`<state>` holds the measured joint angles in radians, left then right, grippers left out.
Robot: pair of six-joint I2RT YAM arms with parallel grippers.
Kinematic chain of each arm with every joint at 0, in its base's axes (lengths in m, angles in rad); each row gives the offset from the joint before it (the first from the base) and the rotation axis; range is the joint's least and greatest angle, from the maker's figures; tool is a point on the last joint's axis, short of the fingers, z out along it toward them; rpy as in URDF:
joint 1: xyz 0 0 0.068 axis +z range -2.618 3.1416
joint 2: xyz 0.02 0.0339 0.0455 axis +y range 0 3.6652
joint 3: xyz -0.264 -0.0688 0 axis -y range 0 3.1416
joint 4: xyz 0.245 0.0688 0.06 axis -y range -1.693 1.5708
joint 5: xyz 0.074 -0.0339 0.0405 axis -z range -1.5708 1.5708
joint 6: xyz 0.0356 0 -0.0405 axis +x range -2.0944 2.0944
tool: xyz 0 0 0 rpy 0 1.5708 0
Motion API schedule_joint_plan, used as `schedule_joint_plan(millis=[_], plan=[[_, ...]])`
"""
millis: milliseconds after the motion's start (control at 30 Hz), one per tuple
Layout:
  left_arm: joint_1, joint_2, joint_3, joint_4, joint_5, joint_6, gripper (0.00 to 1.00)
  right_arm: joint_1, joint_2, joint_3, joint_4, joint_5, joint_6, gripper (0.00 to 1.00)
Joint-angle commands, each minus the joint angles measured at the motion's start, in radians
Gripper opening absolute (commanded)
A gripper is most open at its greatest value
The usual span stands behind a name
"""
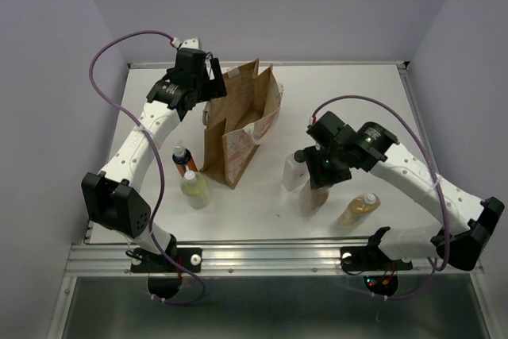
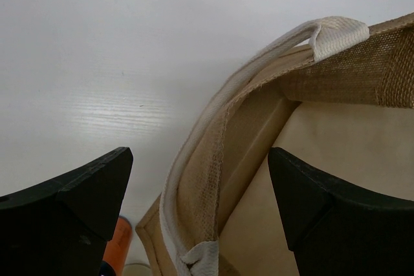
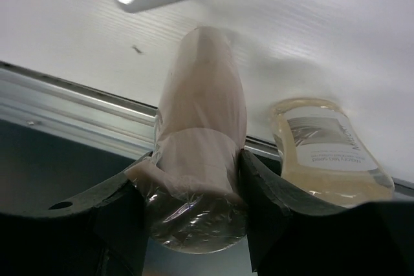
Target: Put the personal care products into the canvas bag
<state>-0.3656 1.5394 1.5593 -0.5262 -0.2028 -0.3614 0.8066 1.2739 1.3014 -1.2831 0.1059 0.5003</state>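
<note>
Left fingers (image 2: 65, 205) wide, right fingers (image 3: 275, 205) tight.

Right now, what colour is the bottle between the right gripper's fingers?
The bottle is pinkish tan, clearest in the right wrist view.

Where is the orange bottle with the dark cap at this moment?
In the top view, the orange bottle stands just left of the canvas bag, with the pale yellow-green bottle right beside it, nearer the arm bases.
</note>
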Motion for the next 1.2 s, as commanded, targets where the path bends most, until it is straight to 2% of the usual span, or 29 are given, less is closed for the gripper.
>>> schedule_joint_plan(millis=[0, 233, 467, 600, 667, 800, 833, 967, 1167], plan=[[-0.007, -0.021, -0.016, 0.017, -0.014, -0.002, 0.99, 0.009, -0.091, 0.238, 0.082, -0.096, -0.034, 0.01], [-0.007, -0.024, -0.022, 0.02, -0.01, -0.001, 0.99, 0.009, -0.03, 0.484, 0.241, -0.305, -0.062, 0.01], [-0.007, -0.024, -0.022, 0.025, -0.007, 0.001, 0.96, 0.009, 0.103, 0.734, 0.424, -0.161, -0.111, 0.01], [-0.007, -0.03, -0.03, 0.028, -0.009, 0.002, 0.88, 0.009, 0.221, 0.884, 0.452, -0.124, -0.138, 0.01], [-0.007, -0.032, -0.03, 0.029, -0.004, 0.004, 0.83, 0.009, 0.292, 0.978, 0.458, -0.048, -0.163, 0.01], [-0.007, -0.038, -0.036, 0.04, 0.011, 0.009, 0.75, 0.009, 0.41, 1.102, 0.458, -0.041, -0.219, 0.01], [-0.007, -0.039, -0.038, 0.043, 0.017, 0.01, 0.69, 0.009, 0.427, 1.113, 0.459, -0.037, -0.232, 0.01], [-0.007, -0.033, -0.044, 0.051, 0.029, 0.016, 0.59, 0.009, 0.481, 1.095, 0.484, -0.023, -0.324, 0.01], [-0.007, -0.022, -0.038, 0.06, 0.06, 0.016, 0.41, 0.009, 0.571, 1.076, 0.449, -0.132, -0.44, 0.01]])
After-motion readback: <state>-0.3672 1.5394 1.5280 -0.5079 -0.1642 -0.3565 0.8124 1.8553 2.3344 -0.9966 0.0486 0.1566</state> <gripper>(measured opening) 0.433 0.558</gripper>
